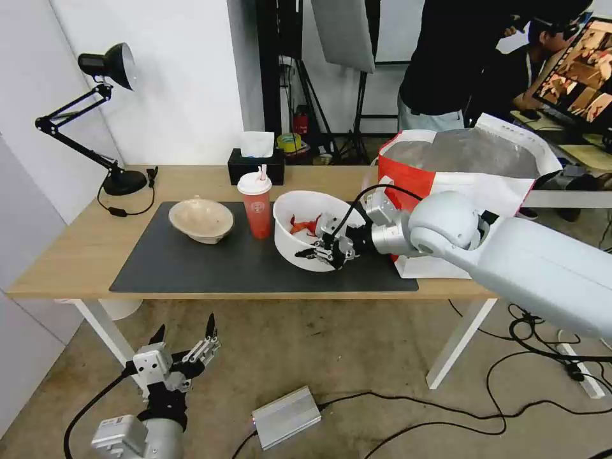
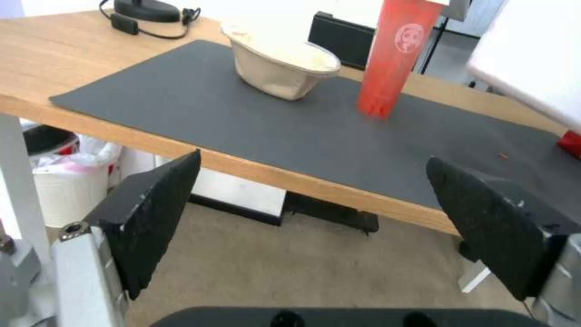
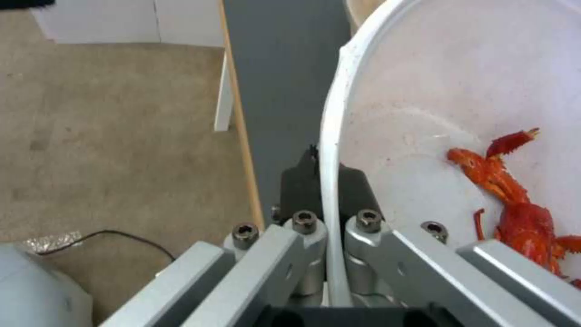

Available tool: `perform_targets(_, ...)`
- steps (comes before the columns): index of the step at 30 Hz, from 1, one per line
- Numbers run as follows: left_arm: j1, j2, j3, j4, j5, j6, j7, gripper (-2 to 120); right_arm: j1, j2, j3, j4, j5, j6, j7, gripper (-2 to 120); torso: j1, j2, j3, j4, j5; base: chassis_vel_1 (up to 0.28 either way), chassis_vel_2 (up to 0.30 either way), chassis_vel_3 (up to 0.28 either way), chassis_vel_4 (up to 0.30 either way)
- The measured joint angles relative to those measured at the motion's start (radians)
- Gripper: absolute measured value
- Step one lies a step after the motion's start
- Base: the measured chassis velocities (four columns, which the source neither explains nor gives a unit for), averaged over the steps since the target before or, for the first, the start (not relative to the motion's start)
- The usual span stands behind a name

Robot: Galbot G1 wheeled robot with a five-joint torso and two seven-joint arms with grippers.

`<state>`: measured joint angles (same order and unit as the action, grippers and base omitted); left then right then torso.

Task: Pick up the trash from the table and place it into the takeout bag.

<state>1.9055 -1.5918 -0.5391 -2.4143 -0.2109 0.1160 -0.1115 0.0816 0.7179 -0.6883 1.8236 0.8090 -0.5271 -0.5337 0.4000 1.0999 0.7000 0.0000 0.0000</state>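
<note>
Two bowls (image 1: 201, 220) (image 1: 306, 220), one cup (image 1: 256, 205), one bag (image 1: 459, 172)

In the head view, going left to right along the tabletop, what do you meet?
Black desk lamp → beige pulp bowl → red drink cup → white plastic bowl, its rim pinched by the right gripper → takeout bag.

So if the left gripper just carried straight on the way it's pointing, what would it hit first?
Probably the beige pulp bowl. The left gripper, jaws open, hangs just above desk height and aims over the table's front edge in its wrist view. Beyond lie the mat and beige pulp bowl. Depth is unclear, so it might pass just over the bowl.
</note>
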Motion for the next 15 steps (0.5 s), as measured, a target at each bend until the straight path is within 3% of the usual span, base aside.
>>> perform_targets(15, -0.002, 0.0, 0.005, 0.008, 0.009, -0.016, -0.001, 100, 0.082, 0.003, -0.015, 0.004, 0.007, 0.0, -0.003, 0, 0.0, 0.0, 0.0, 0.0, 0.0, 0.0, 0.0, 0.0, 0.0)
